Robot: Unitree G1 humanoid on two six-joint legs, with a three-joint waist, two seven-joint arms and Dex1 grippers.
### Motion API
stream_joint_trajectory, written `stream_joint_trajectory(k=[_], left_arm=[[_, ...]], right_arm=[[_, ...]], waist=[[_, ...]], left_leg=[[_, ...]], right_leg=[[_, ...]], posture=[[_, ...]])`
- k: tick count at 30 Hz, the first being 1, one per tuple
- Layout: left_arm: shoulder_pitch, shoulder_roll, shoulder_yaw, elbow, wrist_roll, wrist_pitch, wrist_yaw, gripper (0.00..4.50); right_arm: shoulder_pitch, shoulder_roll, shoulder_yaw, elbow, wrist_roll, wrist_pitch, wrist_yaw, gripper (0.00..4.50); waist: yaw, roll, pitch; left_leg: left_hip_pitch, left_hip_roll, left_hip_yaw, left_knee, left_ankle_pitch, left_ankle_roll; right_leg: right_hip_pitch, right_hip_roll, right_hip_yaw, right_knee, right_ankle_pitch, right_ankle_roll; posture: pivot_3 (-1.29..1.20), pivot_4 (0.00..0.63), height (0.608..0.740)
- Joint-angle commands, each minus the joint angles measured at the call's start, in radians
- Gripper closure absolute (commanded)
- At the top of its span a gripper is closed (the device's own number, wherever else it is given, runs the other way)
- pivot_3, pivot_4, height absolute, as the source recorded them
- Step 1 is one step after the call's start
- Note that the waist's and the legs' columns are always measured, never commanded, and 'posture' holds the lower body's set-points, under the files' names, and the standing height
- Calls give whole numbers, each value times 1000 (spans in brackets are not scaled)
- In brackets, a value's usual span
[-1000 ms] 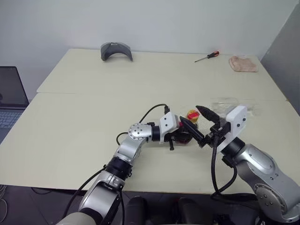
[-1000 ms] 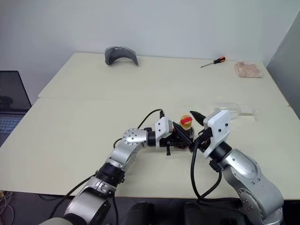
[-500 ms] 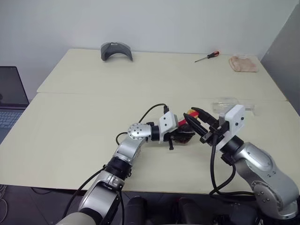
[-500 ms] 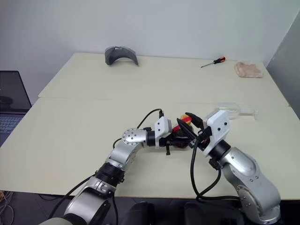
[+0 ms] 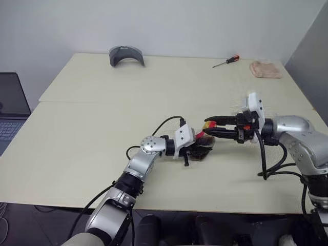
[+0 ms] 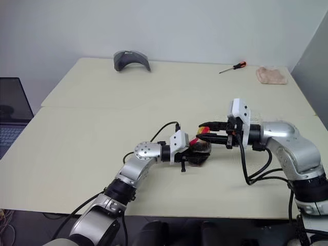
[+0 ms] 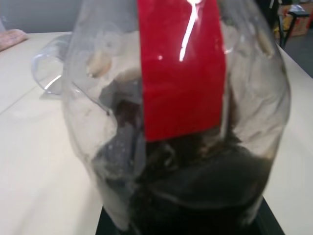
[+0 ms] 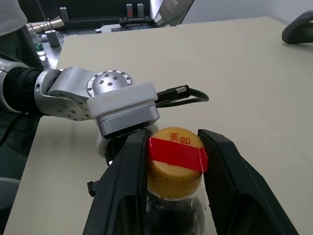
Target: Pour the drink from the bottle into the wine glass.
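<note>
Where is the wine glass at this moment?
In the left wrist view, the wine glass lies on its side on the table, just beyond the bottle gripped by the left gripper.

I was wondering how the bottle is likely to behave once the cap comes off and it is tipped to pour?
The bottle looks thin clear plastic, so it may dent under the left gripper. The drink fills just its base, so it is probably light and the liquid may slosh. The right gripper is clamped on the yellow cap; twisting may turn the bottle.
</note>
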Motion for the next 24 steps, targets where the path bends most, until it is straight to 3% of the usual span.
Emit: stream_joint_trajectory(k=[1, 8, 10, 15, 19, 24], left_arm=[[-6, -14, -8, -85, -22, -38, -20, 3707], [7, -26, 6, -90, -29, -27, 10, 3729], [2, -36, 10, -77, -30, -28, 17, 3729], [-12, -62, 17, -52, -31, -32, 27, 3729], [-18, -70, 18, -43, -29, -36, 26, 3729], [-21, -72, 22, -37, -29, -41, 22, 3729]], right_arm=[[27, -14, -80, -17, 18, 52, -45, 2509], [247, 30, -279, -383, 183, 166, -278, 78], [311, 67, -318, -505, 237, 193, -384, 63], [318, 210, -244, -606, 128, 150, -619, 63], [298, 249, -207, -584, 70, 127, -673, 63], [343, 246, -248, -523, 26, 83, -660, 63]], waist=[[4, 0, 0], [19, 0, 0], [18, 0, 0], [3, 0, 0], [1, 0, 0], [1, 0, 0]], left_leg=[[-1, 0, 0, 0, 0, 0], [-3, -2, 1, 2, 0, 0], [-2, -2, 1, 1, 0, 0], [0, -1, 1, 1, 0, 0], [0, -2, 1, 1, 0, 0], [-1, -2, 1, 1, 0, 0]], right_leg=[[0, -1, 0, 0, 0, 0], [-1, -4, 0, 0, 0, 0], [0, -4, -1, 1, 0, 0], [0, -2, 0, 1, 0, 1], [0, -2, 0, 1, 0, 1], [0, -2, 0, 0, 0, 1]], posture=[[0, 150, 740], [0, 150, 740], [0, 150, 740], [0, 150, 740], [0, 150, 740], [0, 150, 740]])
